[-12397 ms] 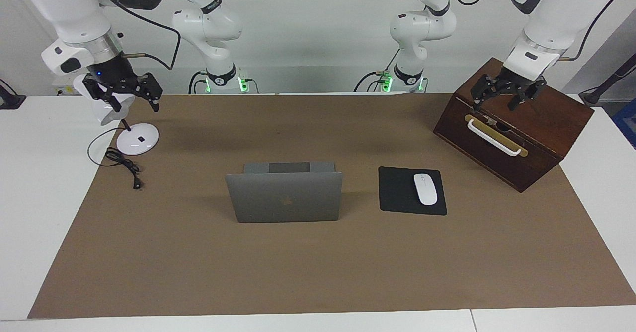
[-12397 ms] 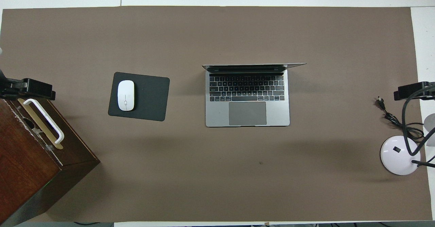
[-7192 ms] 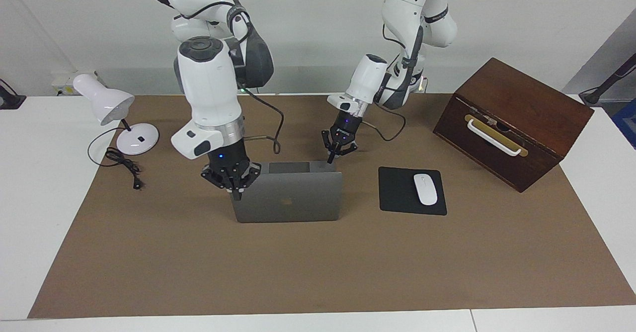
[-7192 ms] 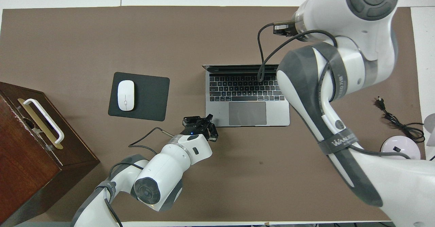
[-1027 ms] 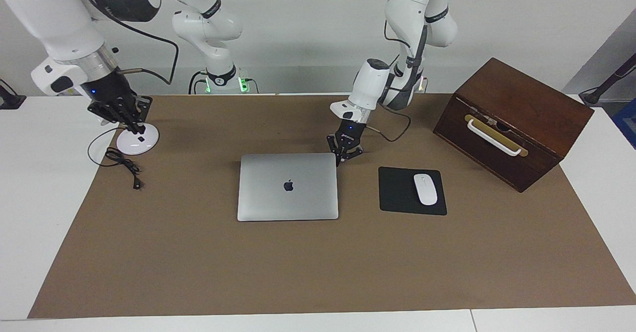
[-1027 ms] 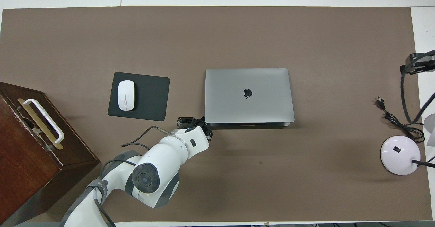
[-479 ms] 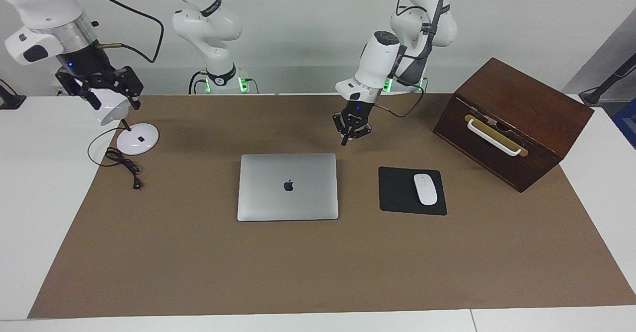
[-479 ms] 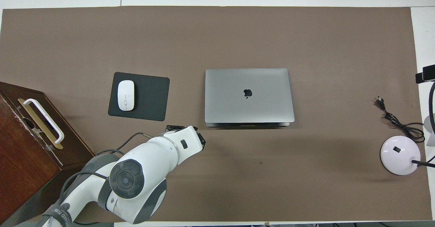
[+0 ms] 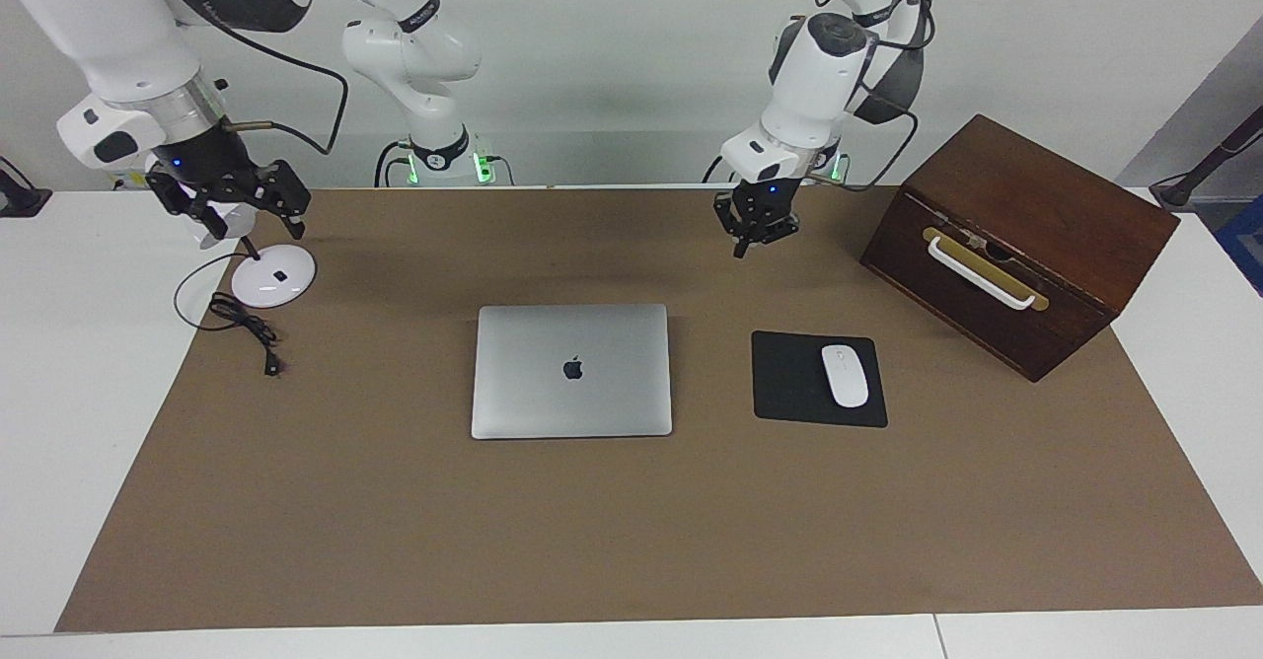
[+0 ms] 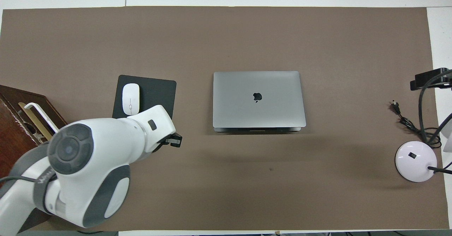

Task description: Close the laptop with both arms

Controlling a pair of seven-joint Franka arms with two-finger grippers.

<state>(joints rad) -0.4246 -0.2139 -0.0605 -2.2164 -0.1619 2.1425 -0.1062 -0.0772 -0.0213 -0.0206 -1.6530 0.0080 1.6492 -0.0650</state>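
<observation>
The silver-grey laptop (image 9: 572, 371) lies shut and flat in the middle of the brown mat, its dark apple logo facing up; it also shows in the overhead view (image 10: 259, 100). My left gripper (image 9: 755, 235) hangs in the air over the bare mat, off the laptop's corner on the left arm's side, and touches nothing. In the overhead view the left gripper (image 10: 173, 140) pokes out from under the big white arm. My right gripper (image 9: 237, 210) is open and empty, up over the desk lamp at the right arm's end of the table; its tip shows in the overhead view (image 10: 429, 78).
A black mouse pad (image 9: 789, 378) with a white mouse (image 9: 845, 375) lies beside the laptop toward the left arm's end. A dark wooden box (image 9: 1016, 245) with a white handle stands past it. A white desk lamp (image 9: 273, 276) and its black cable (image 9: 247, 329) are at the right arm's end.
The left gripper has risen from the laptop's near corner and drawn away toward the wooden box. The right gripper has shifted slightly over the lamp. The laptop stays shut.
</observation>
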